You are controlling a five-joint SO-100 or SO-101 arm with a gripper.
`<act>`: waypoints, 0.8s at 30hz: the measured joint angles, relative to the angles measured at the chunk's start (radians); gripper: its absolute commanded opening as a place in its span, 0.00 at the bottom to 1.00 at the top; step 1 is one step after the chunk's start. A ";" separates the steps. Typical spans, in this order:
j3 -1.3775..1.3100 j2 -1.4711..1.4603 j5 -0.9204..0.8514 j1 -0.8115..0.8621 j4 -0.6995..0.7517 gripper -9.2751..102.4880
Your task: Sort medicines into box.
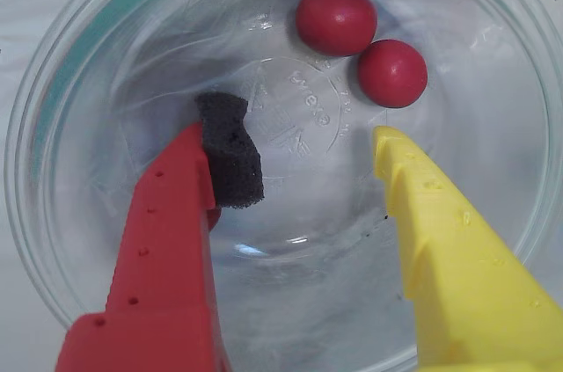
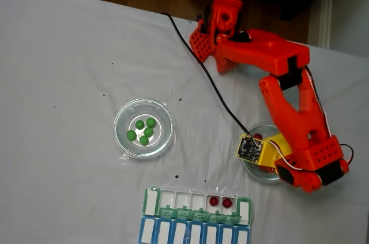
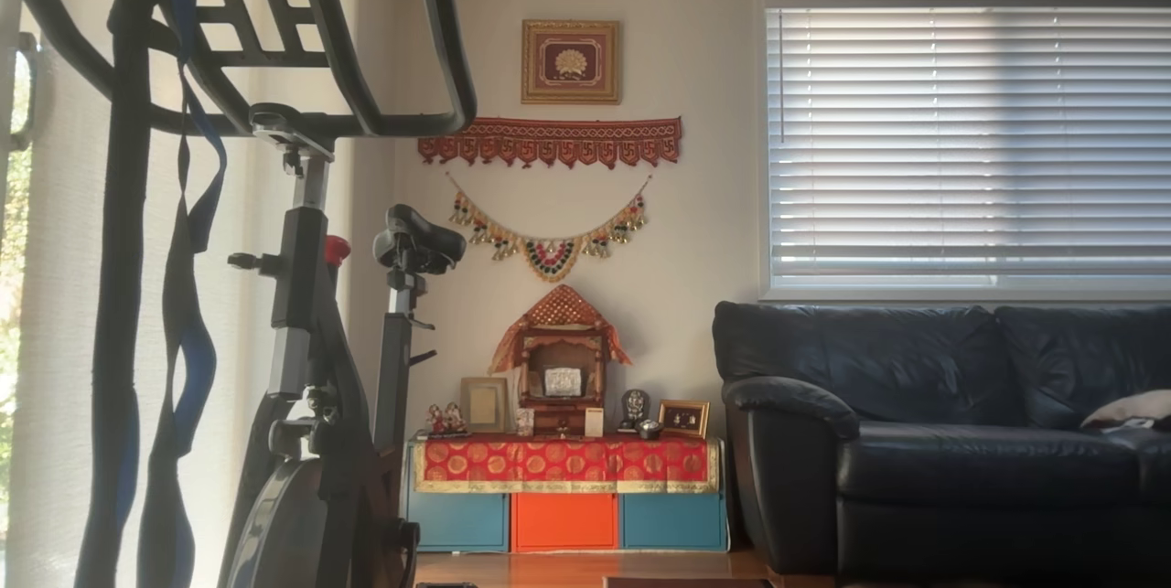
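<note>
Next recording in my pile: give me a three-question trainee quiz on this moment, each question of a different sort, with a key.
1. True or false: the gripper is shut on a red ball.
2. Multiple choice: how many green balls lie in the left glass dish in the fixed view? A) three B) five C) seven
3. Fill in: in the fixed view, the pill organiser already holds ___ red balls.

Key
1. False: its jaws stand open over the dish, short of the two red balls in the wrist view.
2. B
3. two, in neighbouring compartments.
</note>
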 measured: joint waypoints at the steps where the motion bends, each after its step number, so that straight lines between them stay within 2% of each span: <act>1: 0.000 0.000 -0.005 0.000 0.000 0.29; 24: 0.061 0.051 0.061 0.025 -0.176 0.28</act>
